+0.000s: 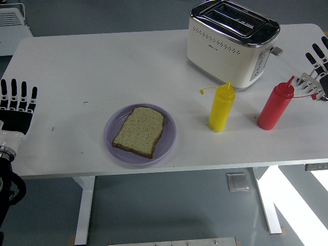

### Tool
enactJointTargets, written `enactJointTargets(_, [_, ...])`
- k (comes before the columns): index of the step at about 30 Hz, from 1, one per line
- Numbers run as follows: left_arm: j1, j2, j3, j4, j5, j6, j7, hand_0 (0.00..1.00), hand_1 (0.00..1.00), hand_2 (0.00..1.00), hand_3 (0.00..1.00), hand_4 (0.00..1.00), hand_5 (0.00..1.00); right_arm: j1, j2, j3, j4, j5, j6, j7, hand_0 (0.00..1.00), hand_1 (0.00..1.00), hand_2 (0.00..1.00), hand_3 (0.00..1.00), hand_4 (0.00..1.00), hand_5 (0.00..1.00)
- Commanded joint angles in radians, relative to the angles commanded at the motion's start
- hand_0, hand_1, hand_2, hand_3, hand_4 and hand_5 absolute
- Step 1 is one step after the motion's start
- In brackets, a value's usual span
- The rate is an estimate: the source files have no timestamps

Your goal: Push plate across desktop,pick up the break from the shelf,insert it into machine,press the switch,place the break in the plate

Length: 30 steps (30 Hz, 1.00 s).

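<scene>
Bread: a slice [139,131] lay flat on the plate [114,143], left of the toaster [231,42] and nearer the desk's [102,66] front edge.
Toaster: both slots looked empty.
Shelf: a metal rack [311,85] right of the toaster, seemingly empty.
Left robot hand [16,105]: far left of the toaster, fingers straight and apart, holding nothing.
Right robot hand [319,57]: at the rack, fingers apart, empty.
Progress: judged finished, or nearly so.
</scene>
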Motion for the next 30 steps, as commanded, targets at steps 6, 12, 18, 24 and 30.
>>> enactJointTargets(6, [-0.001,0.001,0.005,0.001,0.0,0.001,-0.001,0.783,0.671,0.624,0.604,0.691,0.998,-0.001,-0.002,0.001,0.002,0.0,-0.002,0.001,0.78,0.703,0.685,0.668,0.74,0.528])
enactJointTargets(12, [-0.001,0.003,0.005,-0.001,-0.001,0.001,-0.001,0.783,0.67,0.623,0.604,0.691,0.998,-0.003,-0.002,0.006,0.007,-0.004,-0.003,0.001,0.779,0.703,0.685,0.668,0.739,0.527])
enactJointTargets(18, [-0.001,0.004,0.0,-0.002,-0.001,0.001,-0.001,0.783,0.67,0.622,0.603,0.691,0.998,-0.005,0.0,0.017,0.013,-0.009,-0.004,0.0,0.779,0.702,0.685,0.668,0.738,0.525])
enactJointTargets(24, [-0.003,0.004,-0.001,-0.003,-0.001,0.001,-0.002,0.783,0.67,0.622,0.603,0.691,0.998,-0.004,0.001,0.021,0.016,-0.012,-0.004,0.0,0.779,0.702,0.685,0.668,0.738,0.526])
enactJointTargets(30, [-0.004,0.005,0.0,-0.005,-0.001,0.002,-0.002,0.783,0.67,0.621,0.602,0.691,0.998,-0.004,0.002,0.022,0.017,-0.013,-0.005,0.0,0.779,0.703,0.685,0.667,0.737,0.524])
